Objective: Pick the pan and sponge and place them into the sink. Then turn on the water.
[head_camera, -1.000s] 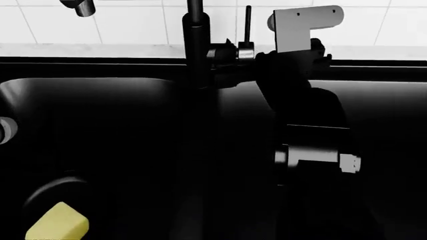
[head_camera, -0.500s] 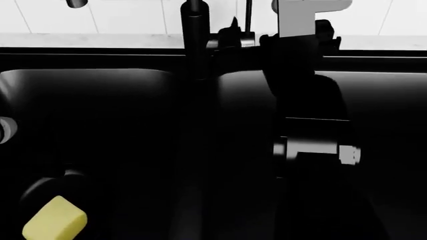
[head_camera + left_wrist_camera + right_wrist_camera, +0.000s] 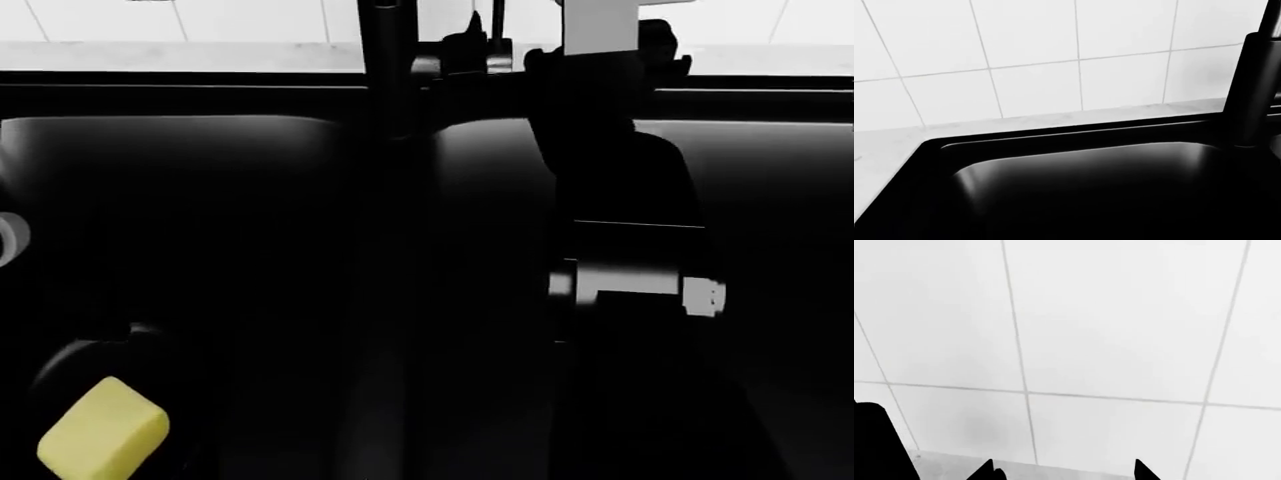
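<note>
The matte-black sink (image 3: pixel 200 135) fills the head view, with its tall faucet (image 3: pixel 386 70) at the back middle. The pale-yellow sponge (image 3: pixel 104 428) lies in the left basin, resting on the dark round pan (image 3: pixel 60 378), which is barely distinct from the basin. My right arm (image 3: pixel 614 200) reaches over the right basin to the faucet's lever (image 3: pixel 497 22). In the right wrist view my right gripper (image 3: pixel 1064 472) is open, its black fingertips (image 3: pixel 1142 471) wide apart and empty, facing the white wall tiles. No water stream shows. My left gripper's jaws do not show.
The white tiled wall (image 3: pixel 1034 60) and a pale counter strip (image 3: pixel 894 145) run behind the sink's rim (image 3: pixel 1074 131). The faucet column (image 3: pixel 1253 90) stands beside the left basin. A grey part at the left edge (image 3: pixel 7 238) may be my left arm.
The right arm has pushed farther toward the back wall and faucet lever. The head view has shifted, so the wall has slid up and the sponge sits slightly higher in frame.
</note>
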Robot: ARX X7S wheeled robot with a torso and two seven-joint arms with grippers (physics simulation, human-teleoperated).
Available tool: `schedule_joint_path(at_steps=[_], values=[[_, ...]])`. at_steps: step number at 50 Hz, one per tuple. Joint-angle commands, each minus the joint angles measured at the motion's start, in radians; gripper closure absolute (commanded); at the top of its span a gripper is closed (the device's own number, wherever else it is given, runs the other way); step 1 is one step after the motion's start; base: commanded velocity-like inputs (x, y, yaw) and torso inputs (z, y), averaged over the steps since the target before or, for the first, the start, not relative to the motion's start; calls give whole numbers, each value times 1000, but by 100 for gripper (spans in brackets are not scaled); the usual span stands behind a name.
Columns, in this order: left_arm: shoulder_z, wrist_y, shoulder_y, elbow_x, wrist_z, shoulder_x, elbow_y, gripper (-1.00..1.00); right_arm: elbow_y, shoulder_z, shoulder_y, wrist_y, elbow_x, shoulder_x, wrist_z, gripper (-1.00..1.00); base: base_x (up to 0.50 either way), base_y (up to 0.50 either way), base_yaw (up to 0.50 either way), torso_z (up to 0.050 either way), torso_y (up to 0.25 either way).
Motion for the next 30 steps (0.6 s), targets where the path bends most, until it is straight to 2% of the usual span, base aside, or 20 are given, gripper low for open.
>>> schedule_joint_path(at_steps=[1,2,12,30], values=[[-7,0,-2,-6,-7,1,5,-100,1,1,5,3,1,-2,1,-100,0,0,0,5,-82],[-34,41,18,-39,-25,5,-7,-100,1,0,5,3,0,-2,1,-100,0,0,0,0,0],[-34,33,22,-37,-4,-33,14,-100,1,8,5,-13,2,5,18,-100,0,0,0,0,0],[-35,26,24,-36,-5,-40,19,-100,1,60,-11,-1,10,44,38,-100,0,0,0,0,0]])
